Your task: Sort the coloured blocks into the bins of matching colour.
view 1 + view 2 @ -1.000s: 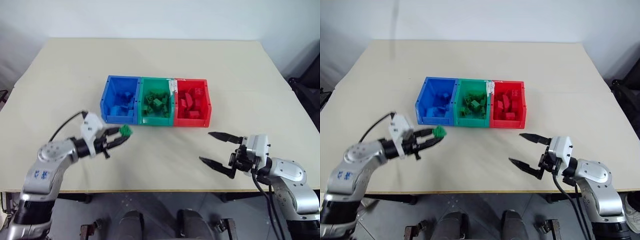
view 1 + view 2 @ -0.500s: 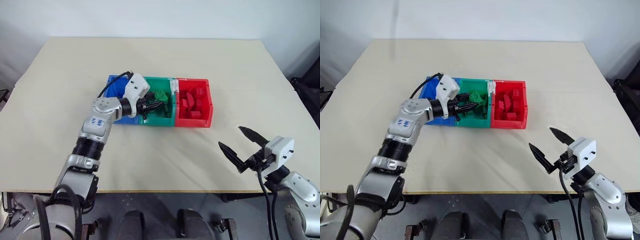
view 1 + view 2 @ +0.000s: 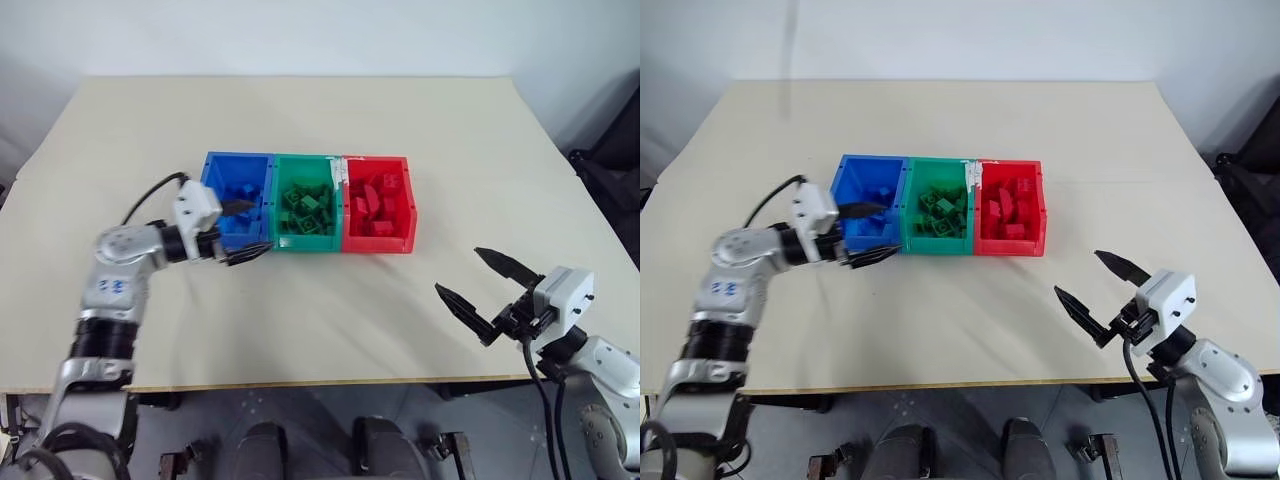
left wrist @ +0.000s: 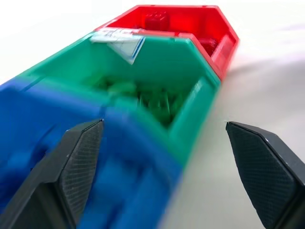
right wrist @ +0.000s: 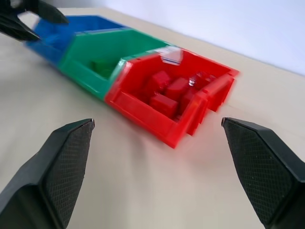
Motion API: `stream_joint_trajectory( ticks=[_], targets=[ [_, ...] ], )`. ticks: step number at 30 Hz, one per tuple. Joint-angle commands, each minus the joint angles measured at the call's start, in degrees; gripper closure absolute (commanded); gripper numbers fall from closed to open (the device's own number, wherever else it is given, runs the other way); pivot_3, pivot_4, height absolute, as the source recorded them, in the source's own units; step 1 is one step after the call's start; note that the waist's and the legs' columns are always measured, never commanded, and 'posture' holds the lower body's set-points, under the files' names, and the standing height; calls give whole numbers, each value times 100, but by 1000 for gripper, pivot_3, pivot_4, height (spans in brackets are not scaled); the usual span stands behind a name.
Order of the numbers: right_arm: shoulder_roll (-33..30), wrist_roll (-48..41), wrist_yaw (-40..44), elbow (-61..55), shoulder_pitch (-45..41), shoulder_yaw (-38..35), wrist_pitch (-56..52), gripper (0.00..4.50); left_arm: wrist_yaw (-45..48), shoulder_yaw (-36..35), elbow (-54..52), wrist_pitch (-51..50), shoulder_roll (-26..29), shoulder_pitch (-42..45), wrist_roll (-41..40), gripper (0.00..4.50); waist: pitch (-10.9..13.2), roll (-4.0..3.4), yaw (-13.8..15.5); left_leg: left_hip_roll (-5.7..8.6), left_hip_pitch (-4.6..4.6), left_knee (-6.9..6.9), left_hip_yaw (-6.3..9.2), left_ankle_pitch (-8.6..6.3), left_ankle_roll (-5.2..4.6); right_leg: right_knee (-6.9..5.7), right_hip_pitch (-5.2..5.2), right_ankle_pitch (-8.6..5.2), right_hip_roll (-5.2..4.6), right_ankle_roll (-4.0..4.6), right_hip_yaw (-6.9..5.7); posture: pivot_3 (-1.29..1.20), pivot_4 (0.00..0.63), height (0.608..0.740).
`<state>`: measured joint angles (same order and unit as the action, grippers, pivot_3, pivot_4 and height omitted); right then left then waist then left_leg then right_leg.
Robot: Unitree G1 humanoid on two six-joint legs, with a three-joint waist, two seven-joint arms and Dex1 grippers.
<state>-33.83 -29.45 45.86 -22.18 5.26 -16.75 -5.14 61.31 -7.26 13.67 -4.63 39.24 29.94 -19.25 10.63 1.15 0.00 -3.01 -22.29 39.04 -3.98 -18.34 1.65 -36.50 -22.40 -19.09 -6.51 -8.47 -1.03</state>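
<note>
The desk (image 3: pixel 300 130) carries no loose bricks that I can see; its surface around the bins looks bare, so the sorting seems finished or nearly so. The bins (image 3: pixel 342 245) sit in a joined row mid-desk: blue bin (image 3: pixel 236 170) nearest the left edge, green bin (image 3: pixel 306 167) in the middle, red bin (image 3: pixel 400 170) toward the right edge. The coloured blocks lie inside: green blocks (image 3: pixel 305 208), red blocks (image 3: pixel 376 210), blue blocks (image 3: pixel 243 197), each in its matching bin.

The left end effector (image 3: pixel 244 229) hangs empty with jaws spread at the blue bin's front corner. The right end effector (image 3: pixel 478 280) is wide open and empty near the front right edge.

Individual bricks are too jumbled to count, and bin walls hide some.
</note>
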Motion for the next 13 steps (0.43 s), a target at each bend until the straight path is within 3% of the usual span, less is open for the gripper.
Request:
stream_joint_trajectory(
  ticks=[1, 7, 13],
  targets=[
    [-248, -24, 474, 321, -295, 130, 78, 0, 60, -489, -559, -8, 419, -684, -152, 129, 0, 0, 3, 3, 1, 0, 3, -2, -3, 1, 1, 0, -2, 0, 0, 0, 150, 740],
    [-496, 112, 1057, 1000, -784, 319, 260, 0, -67, -1113, -892, 302, 686, -2051, -159, 129, 0, 0, 0, 2, 0, -3, 3, -4, -7, 3, 0, -1, -3, 2, -1, 0, 150, 740],
    [-450, 135, 1240, 1317, -982, 328, 337, 0, -699, -1232, -1299, 353, 283, -2405, -171, 129, 0, 0, 12, 2, 1, -2, 3, -4, -8, 5, 1, -1, -7, 2, -1, 0, 150, 740]
  ],
)
